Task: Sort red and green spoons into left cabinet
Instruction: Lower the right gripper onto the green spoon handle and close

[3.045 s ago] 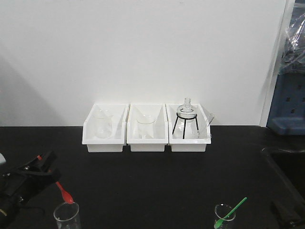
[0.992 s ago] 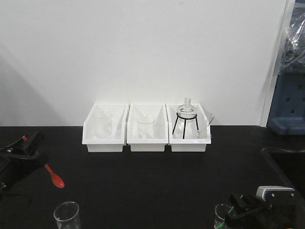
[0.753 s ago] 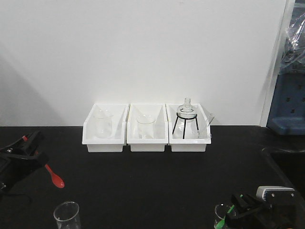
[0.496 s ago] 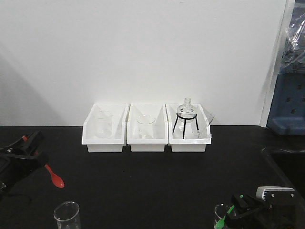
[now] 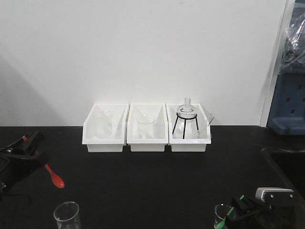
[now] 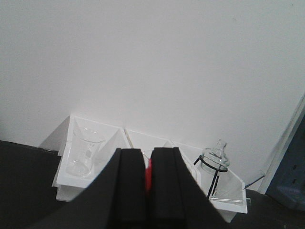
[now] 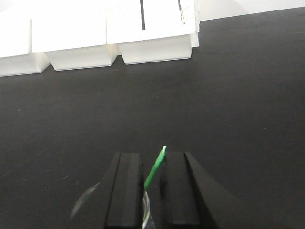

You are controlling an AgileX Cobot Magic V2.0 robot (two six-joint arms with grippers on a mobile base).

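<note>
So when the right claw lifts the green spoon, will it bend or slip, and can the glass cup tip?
The green spoon is thin plastic, so it is probably light and slightly bendy. Its narrow handle may twist between the flat fingers of the right claw. The glass cup looks small and light; a sideways pull could tip it.

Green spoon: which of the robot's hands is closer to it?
Right. The right hand has a finger on each side of the green spoon; the left hand is across the table, holding the red spoon.
</note>
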